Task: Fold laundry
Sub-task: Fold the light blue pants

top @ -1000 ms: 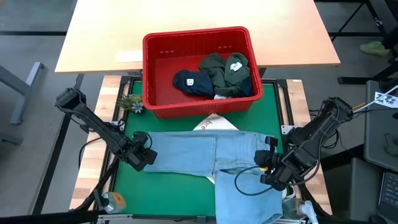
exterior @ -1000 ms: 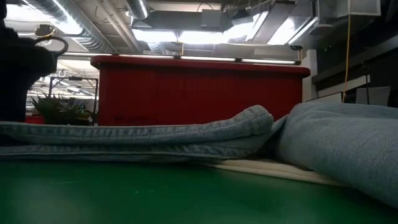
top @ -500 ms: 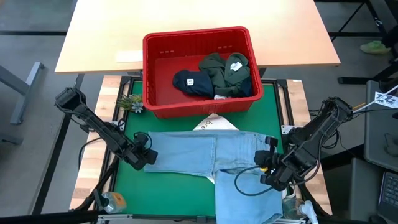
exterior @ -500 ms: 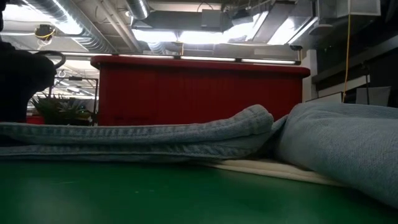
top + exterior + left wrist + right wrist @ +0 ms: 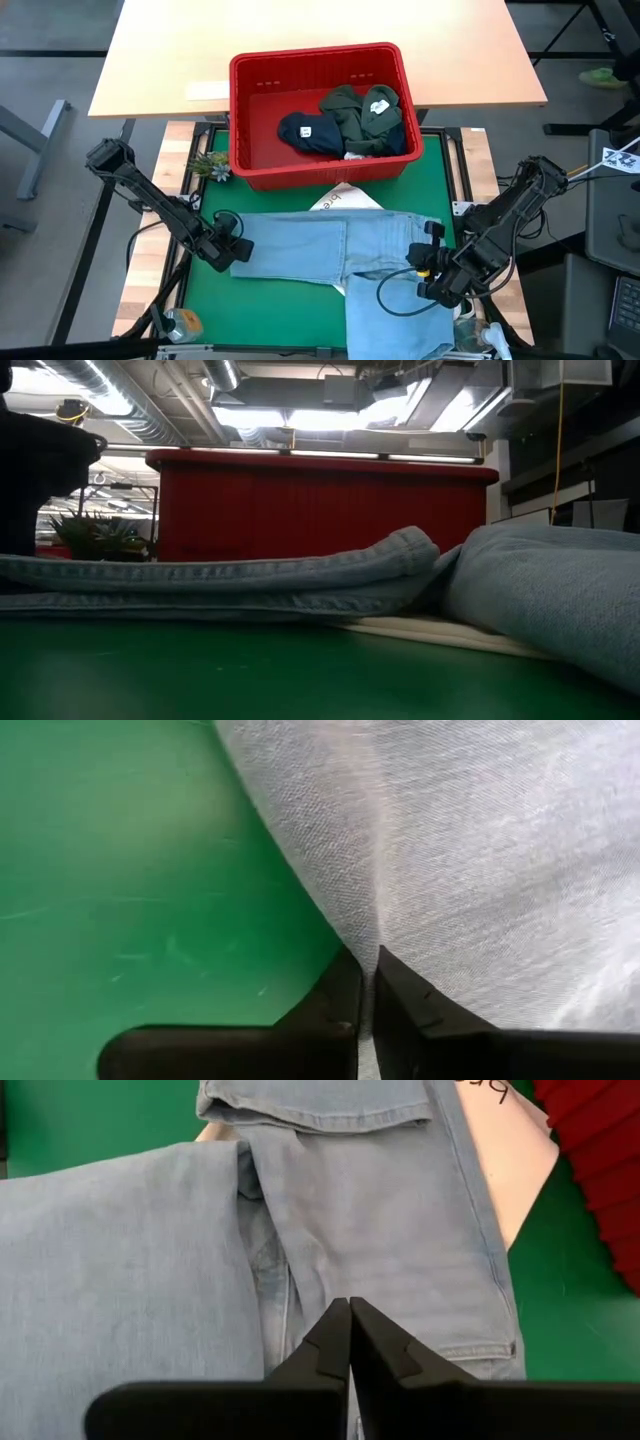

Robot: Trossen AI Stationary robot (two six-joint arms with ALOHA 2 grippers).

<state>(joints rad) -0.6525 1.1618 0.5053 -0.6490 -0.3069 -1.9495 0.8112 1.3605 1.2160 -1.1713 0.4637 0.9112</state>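
One pair of light blue jeans [image 5: 340, 265] lies spread on one green mat [image 5: 270, 310]. One red slotted basket [image 5: 250, 100] holds three garments: one navy piece [image 5: 308, 132] and two dark olive green ones [image 5: 345, 98] [image 5: 378, 118], each with a pale label. One white tote bag [image 5: 345, 197] peeks from under the jeans. One small plant [image 5: 210, 165] stands by the basket. One gripper is on the denim: the left gripper [image 5: 240, 252]; the right gripper [image 5: 422, 262] is above it.
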